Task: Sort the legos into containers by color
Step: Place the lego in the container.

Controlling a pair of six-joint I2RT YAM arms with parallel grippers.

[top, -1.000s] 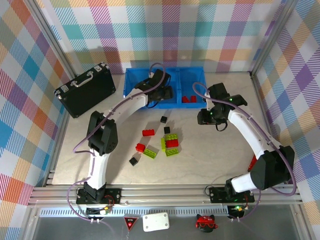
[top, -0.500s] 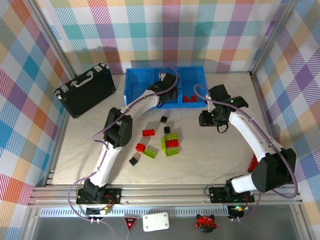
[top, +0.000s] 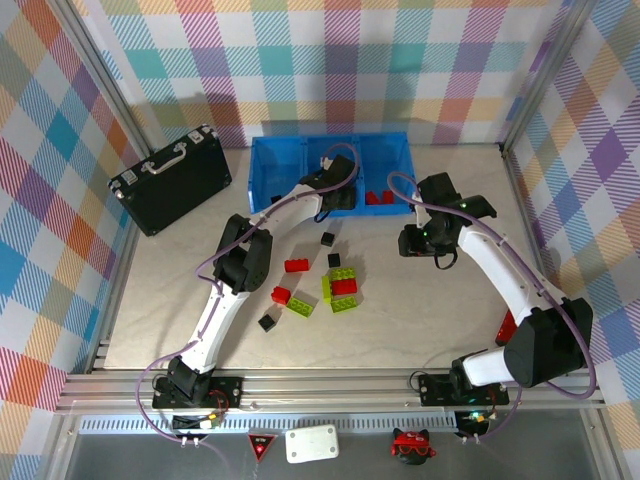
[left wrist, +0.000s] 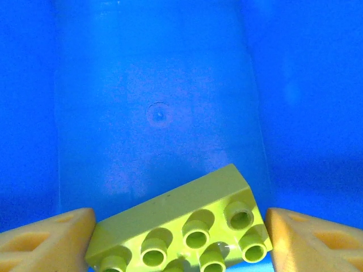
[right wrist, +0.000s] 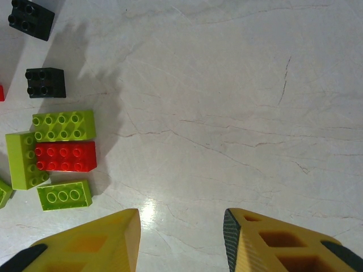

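Left wrist view: the left gripper [left wrist: 180,222] had a lime-green brick [left wrist: 181,229] lying tilted, studs up, between its yellow fingers [left wrist: 51,238], one end at each pad. Whether it was pinched or let go could not be told. Under it was the blue tray [left wrist: 159,113], seen from above as the middle compartment. The right gripper [right wrist: 180,218] hung spread and empty over the table [right wrist: 238,85], with loose legos [right wrist: 65,157] lying off to one side. Red bricks [top: 378,197] sat in the tray's right compartment.
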